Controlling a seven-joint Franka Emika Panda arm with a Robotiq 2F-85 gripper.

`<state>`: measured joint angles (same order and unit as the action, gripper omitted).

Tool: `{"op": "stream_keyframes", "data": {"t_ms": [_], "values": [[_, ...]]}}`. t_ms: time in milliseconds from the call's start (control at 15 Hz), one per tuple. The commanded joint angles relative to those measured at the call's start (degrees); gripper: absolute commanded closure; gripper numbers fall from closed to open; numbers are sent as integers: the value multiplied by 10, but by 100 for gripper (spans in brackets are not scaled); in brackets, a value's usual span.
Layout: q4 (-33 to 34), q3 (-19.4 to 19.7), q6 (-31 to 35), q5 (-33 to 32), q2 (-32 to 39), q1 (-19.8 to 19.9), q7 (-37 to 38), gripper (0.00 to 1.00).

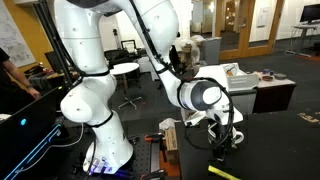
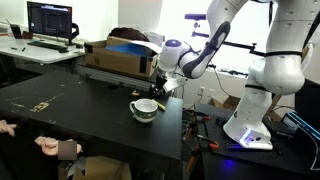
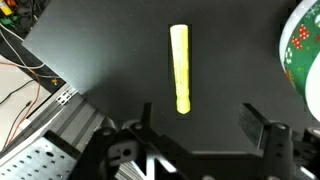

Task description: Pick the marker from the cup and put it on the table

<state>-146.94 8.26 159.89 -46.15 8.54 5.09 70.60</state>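
In the wrist view, the marker lies flat on the table straight ahead of your gripper, its near end just inside the jaws, touching neither. The cup stands on the table off to the gripper's right in that view, apart from the marker. The table's edge runs past on the gripper's left there.

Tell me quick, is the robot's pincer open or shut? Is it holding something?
Pincer: open, holding nothing. The yellow marker lies flat on the table, not gripped.
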Motion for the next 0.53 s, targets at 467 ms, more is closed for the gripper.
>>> {"op": "stream_keyframes", "data": {"t_ms": [467], "values": [[20,-17,-44,11,-58,-21,-27,0]]}}
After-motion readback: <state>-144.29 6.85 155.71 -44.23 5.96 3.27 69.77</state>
